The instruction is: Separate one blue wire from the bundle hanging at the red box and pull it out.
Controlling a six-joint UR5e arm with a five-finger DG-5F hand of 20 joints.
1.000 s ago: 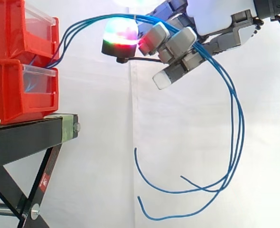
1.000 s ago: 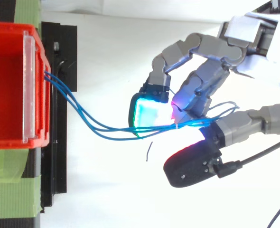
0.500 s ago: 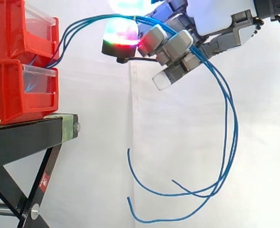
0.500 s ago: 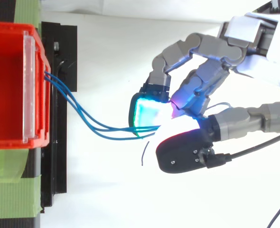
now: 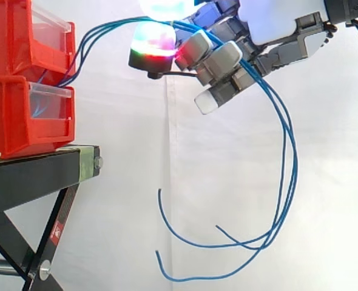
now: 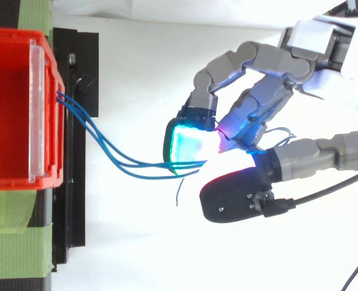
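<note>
A bundle of thin blue wires [image 5: 82, 45] leaves the stacked red bins [image 5: 9, 121] and arcs up and to the right into my hand [image 5: 224, 60]. The hand's fingers and thumb are curled round the bundle, with the glowing pads [image 5: 155, 39] pressed close over it. Past the hand the wires drop in a long loop, and their loose ends [image 5: 159, 200] curl back to the left below. From above, the wires [image 6: 148, 163] run from the red bin's front [image 6: 45, 121] to the hand [image 6: 270, 103], with the thumb [image 6: 233, 197] closed in beside the fingers.
The bins stand on a black stand [image 5: 33, 176] with green tape [image 6: 15, 212] at its edge. A white curtain hangs behind. Open space lies under the hand, where the wire loop dangles right of the stand's legs.
The thumb has closed in toward the fingers over the wires. The hanging loop and loose wire ends have swung to the left.
</note>
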